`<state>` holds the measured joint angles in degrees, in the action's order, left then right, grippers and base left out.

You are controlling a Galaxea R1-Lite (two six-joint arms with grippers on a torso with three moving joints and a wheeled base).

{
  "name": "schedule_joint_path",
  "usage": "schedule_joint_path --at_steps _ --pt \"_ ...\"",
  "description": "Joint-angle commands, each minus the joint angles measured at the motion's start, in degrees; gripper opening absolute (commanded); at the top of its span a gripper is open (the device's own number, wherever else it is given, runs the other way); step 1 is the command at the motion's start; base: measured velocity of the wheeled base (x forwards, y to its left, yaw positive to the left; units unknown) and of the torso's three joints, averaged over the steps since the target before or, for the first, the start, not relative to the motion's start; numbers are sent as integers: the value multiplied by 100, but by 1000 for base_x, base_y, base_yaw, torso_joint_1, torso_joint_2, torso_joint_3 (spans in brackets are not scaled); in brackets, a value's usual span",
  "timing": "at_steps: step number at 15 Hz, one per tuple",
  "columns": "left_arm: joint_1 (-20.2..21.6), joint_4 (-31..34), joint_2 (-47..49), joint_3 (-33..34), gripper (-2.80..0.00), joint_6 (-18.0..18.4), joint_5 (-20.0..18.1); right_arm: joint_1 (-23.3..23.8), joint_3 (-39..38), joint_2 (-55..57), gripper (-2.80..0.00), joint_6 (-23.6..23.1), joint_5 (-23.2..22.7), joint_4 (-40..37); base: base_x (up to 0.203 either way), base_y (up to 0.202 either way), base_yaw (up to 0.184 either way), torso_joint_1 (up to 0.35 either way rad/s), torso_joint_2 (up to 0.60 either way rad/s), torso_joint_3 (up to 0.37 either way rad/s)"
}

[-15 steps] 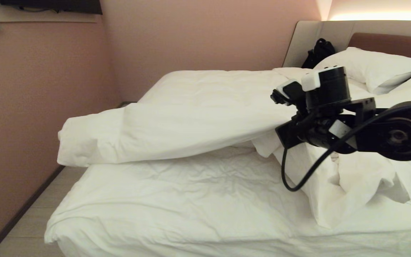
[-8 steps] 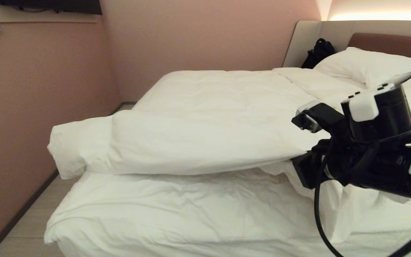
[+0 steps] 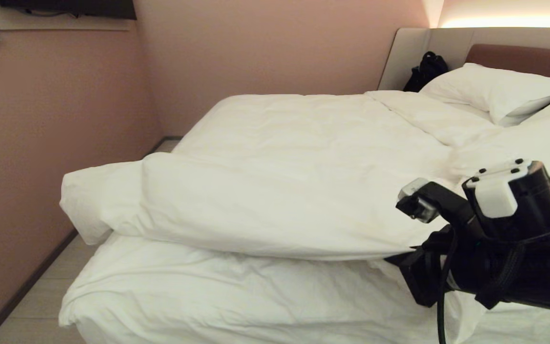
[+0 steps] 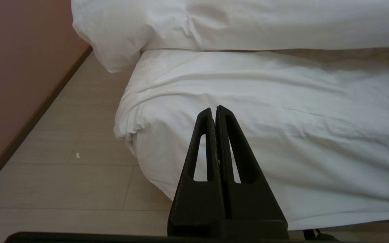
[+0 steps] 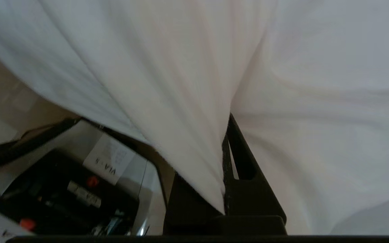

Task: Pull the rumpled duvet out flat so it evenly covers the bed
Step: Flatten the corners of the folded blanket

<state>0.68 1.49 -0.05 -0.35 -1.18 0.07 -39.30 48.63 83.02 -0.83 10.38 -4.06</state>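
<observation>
Closed left hand (image 4: 216, 111) before bed (image 4: 282, 141)

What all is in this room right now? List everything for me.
duvet: one, white, folded back across the bed, near corner pinched by the right gripper
bed: one, white sheet, near strip uncovered
pillows: at least two, white, at the headboard
headboard: one, grey and brown
bag: one, black, beside the pillows
wall: pink
floor: pale tiles
right gripper: black, shut on duvet
left gripper: black, shut, empty, near the bed's corner
</observation>
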Motion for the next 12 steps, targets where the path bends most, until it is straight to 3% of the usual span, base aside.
schedule_joint_path --at_steps 1,7,12 --pt "2 1 5 0 -280 -5 1 -16 -252 -14 -280 4 -374 12 0 0 0 0 0 0" --pt "2 1 5 0 -280 -5 1 -363 -657 -103 -280 239 -933 26 0 0 0 0 0 0" --pt "2 1 5 0 -280 -5 1 -473 -907 30 -280 227 -986 63 0 0 0 0 0 0"
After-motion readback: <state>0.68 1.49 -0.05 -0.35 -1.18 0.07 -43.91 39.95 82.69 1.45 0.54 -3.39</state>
